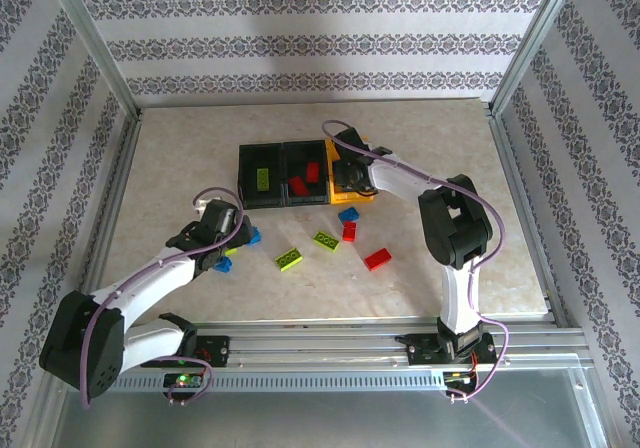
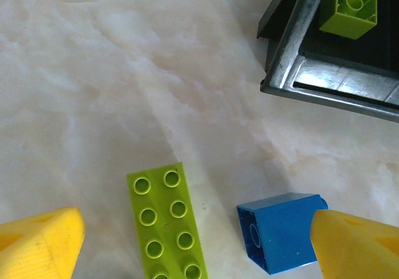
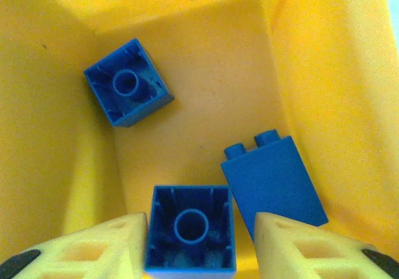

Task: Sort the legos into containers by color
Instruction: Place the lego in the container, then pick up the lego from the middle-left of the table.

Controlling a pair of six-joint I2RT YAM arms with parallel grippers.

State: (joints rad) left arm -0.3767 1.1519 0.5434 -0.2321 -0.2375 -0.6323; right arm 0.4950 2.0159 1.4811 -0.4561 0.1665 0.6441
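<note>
Legos, small studded plastic bricks in blue, red and lime green, lie partly sorted in the top view. A lime green brick (image 1: 262, 179) sits in the left black plastic bin (image 1: 243, 178) and red bricks (image 1: 313, 171) in the middle black bin (image 1: 306, 204), with loose bricks on the marbled table (image 1: 450, 148). The right gripper (image 1: 350, 180) hangs over the yellow-orange plastic bin (image 1: 350, 200). On the left wrist view, the left gripper (image 2: 196, 229) stands wide apart and holds nothing; a long lime brick (image 2: 165, 226) and a blue square brick (image 2: 280, 232) lie between its fingers. On the right wrist view, the right gripper (image 3: 199, 223) is inside the yellow-orange bin, parted slightly wider than an upturned blue brick (image 3: 190, 229) between its fingers, a gap showing on one side. Two more blue bricks (image 3: 128, 83) lie nearby.
</note>
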